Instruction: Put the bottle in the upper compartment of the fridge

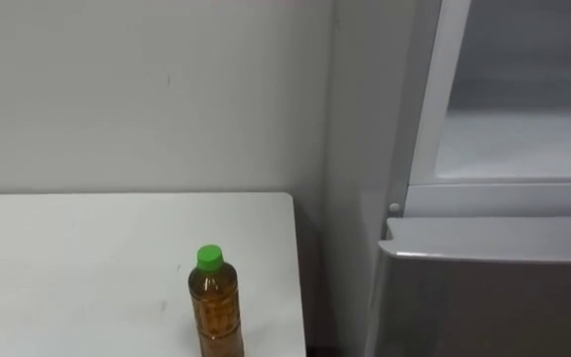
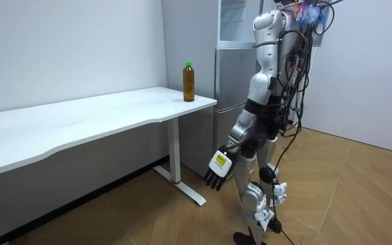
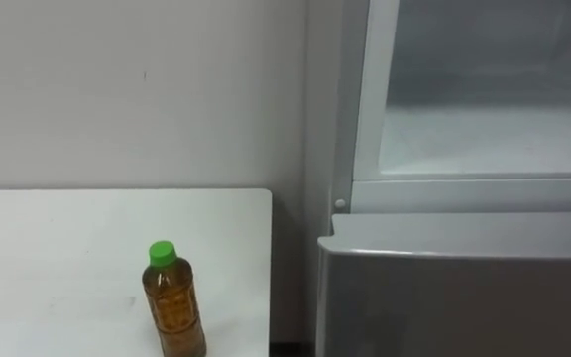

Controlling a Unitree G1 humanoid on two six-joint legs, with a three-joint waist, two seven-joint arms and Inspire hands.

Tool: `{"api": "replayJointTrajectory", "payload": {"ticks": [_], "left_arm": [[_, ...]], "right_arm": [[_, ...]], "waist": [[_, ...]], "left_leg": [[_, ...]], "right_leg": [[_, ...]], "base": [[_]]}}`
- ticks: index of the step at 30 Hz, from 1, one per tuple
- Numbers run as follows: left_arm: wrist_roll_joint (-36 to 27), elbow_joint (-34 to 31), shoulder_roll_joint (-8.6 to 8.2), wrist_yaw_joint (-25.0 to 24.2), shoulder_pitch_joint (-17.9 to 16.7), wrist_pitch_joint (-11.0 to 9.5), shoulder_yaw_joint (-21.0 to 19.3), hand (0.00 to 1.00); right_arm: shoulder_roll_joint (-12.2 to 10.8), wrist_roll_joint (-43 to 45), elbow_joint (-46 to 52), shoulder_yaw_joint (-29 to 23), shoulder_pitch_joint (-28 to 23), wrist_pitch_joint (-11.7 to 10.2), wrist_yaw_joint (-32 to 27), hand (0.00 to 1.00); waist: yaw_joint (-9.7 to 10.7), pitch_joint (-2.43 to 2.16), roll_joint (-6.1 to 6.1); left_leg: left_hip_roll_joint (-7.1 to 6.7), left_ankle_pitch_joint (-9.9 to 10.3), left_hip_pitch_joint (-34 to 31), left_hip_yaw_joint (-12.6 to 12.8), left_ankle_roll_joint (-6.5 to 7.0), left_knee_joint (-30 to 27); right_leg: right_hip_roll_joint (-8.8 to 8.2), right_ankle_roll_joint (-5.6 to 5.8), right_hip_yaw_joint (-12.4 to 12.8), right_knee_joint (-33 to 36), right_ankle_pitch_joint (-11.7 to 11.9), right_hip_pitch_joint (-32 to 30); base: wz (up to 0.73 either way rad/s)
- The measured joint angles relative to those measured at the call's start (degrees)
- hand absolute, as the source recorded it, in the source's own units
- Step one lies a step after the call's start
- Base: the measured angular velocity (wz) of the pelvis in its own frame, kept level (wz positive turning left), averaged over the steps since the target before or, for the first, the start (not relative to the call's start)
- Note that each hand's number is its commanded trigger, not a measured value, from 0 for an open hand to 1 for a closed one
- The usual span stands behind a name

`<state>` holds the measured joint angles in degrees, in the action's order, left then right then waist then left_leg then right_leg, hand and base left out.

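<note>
White table (image 1: pixel 67 258) spans the left, with the bottle (image 1: pixel 216 309) upright near its right end, amber liquid inside under a green cap, its base cut off at the eye view's lower edge. A grey fridge (image 1: pixel 494 297) stands just beside the table; its upper compartment (image 1: pixel 523 109) looks pale inside, possibly open. In the room view the left hand (image 2: pixel 218 170) hangs empty, fingers relaxed.

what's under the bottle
The white table: the bottle stands upright on it, near the corner by the fridge. Its base covers the spot beneath.
</note>
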<state>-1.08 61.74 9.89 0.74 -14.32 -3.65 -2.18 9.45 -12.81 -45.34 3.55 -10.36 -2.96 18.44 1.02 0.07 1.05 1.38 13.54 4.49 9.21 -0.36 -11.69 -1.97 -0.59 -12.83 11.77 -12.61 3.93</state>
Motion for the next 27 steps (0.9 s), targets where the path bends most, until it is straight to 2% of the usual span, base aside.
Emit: {"api": "replayJointTrajectory", "payload": {"ticks": [5,10,14,18,20,24,27], "left_arm": [[1.7,-0.5,0.40,-0.5,0.0,0.0,0.0,0.00],[1.8,-1.8,0.79,-1.6,-0.1,0.1,-0.2,0.00],[1.8,-2.2,0.78,-2.3,-0.3,0.2,-1.3,0.00],[1.8,-2.4,0.78,-2.5,-0.1,0.3,-1.6,0.00],[1.8,-2.2,0.82,-2.5,0.0,0.3,-1.5,0.00],[1.8,-2.0,0.91,-2.7,0.3,0.4,-1.6,0.00],[1.8,-2.0,1.01,-2.7,0.3,0.9,-1.6,0.00]], "right_arm": [[0.3,-0.1,8.6,0.1,-1.3,0.1,0.6,0.00],[0.5,-0.2,16.2,0.2,-2.2,0.2,2.3,0.00],[0.6,-0.2,20.3,0.2,-2.8,1.4,4.0,0.00],[2.0,-0.2,23.6,0.2,-3.9,2.0,5.3,0.00],[2.7,-0.2,24.8,0.3,-3.9,2.7,5.5,0.00],[4.3,-0.2,28.6,0.3,-4.0,4.6,6.8,0.00],[5.8,-0.2,32.4,0.3,-4.1,6.8,6.9,0.00]], "waist": [[0.0,-0.15,0.26],[-0.1,-0.06,0.45],[-0.4,-0.02,0.66],[-1.4,-0.08,0.91],[-1.5,-0.12,1.07],[-2.6,0.50,1.28],[-3.2,0.54,1.43]], "left_leg": [[-0.01,0.0,0.1,0.0,0.01,0.0],[0.03,0.0,0.0,0.0,0.01,0.0],[0.01,0.0,0.0,0.1,0.02,0.0],[0.00,0.0,0.0,0.1,0.02,0.0],[0.02,0.0,0.0,0.1,0.02,0.0],[0.13,0.0,0.1,0.2,0.02,0.0],[0.15,0.0,-0.3,0.3,0.02,0.0]], "right_leg": [[-0.11,-0.01,0.0,0.0,0.0,0.1],[-0.05,-0.04,0.1,0.0,0.0,0.1],[-0.03,-0.03,0.1,-0.1,0.0,0.0],[0.04,-0.04,0.4,0.0,0.0,-0.1],[0.03,-0.04,0.3,0.1,0.0,-0.1],[0.05,-0.10,0.5,0.8,0.1,-0.2],[0.03,-0.20,0.9,0.9,0.1,-1.1]], "base": [[0.00],[0.00],[0.00],[-0.03],[0.00],[-0.05],[-0.05]]}}
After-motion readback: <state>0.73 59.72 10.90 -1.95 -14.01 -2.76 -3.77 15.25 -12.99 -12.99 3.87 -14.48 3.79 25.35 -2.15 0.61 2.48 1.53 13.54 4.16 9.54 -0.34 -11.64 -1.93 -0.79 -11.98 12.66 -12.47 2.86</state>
